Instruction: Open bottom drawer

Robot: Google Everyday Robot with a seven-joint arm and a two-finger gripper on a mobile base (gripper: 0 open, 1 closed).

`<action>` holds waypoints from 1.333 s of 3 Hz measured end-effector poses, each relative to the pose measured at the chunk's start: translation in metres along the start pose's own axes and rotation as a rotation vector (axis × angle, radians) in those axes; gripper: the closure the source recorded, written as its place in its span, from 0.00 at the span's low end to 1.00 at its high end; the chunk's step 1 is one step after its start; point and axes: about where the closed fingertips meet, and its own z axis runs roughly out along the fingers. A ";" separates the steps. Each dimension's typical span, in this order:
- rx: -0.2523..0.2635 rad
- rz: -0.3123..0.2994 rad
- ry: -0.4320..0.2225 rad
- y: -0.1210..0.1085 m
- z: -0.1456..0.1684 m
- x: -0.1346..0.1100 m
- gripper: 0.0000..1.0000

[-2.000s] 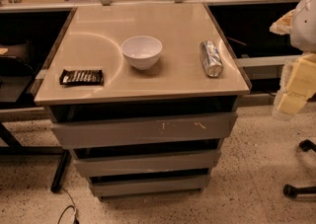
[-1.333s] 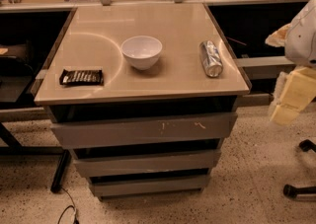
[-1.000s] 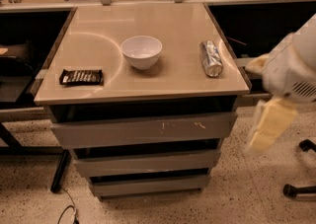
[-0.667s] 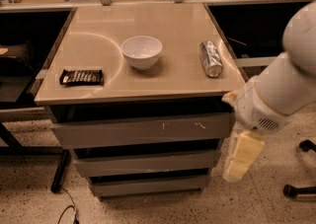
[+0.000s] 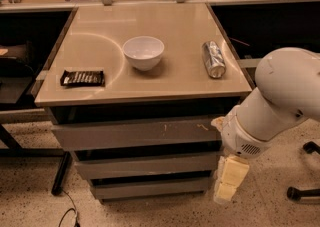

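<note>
The bottom drawer [image 5: 150,188] is the narrowest grey front at the foot of the three-drawer cabinet, and it is closed. Above it are the mid-sized grey front [image 5: 145,165] and the widest grey front [image 5: 135,133] with pale scratch marks. My white arm reaches in from the right. My gripper [image 5: 227,183], cream-coloured, hangs just right of the cabinet's lower right corner, level with the bottom drawer and not touching it.
On the beige cabinet top [image 5: 100,51] stand a white bowl [image 5: 143,52], a silver can [image 5: 213,59] lying on its side and a dark snack bar [image 5: 82,77]. Black chair casters [image 5: 300,191] sit on the speckled floor at right. A dark table leg [image 5: 61,173] stands at left.
My arm has swung in from the far right and down. The gripper has dropped from beside the cabinet top to the level of the bottom drawer. The drawers have not moved.
</note>
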 end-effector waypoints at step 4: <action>-0.238 0.283 -0.016 0.037 0.215 0.059 0.00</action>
